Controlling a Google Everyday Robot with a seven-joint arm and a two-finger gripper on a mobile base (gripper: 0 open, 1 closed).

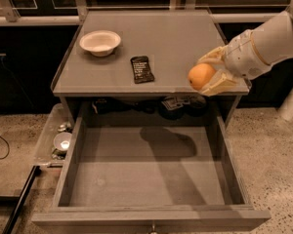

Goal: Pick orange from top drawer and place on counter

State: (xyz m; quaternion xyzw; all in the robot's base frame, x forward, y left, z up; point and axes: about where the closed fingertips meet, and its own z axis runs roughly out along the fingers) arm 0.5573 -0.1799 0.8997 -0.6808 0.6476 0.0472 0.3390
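Gripper [203, 77] is grasping the orange [199, 76] — its two pale fingers [219, 83] are clamping the fruit from above and below, and the orange is hanging in the air, resting on no surface. It is showing against the front right edge of the counter [176, 33], with the white arm [268, 40] reaching in from the right. The drawer [136, 179] is standing open below the counter, its flat grey bottom facing up, and a soft shadow [168, 141] is falling across its rear part. On the counter a white bowl [100, 42] is sitting near the back left, and a dark packet [142, 68] is lying flat near the middle, well apart from both the bowl and the orange. Left of the drawer, a clear bin [51, 140] is holding small items — too small to tell apart.
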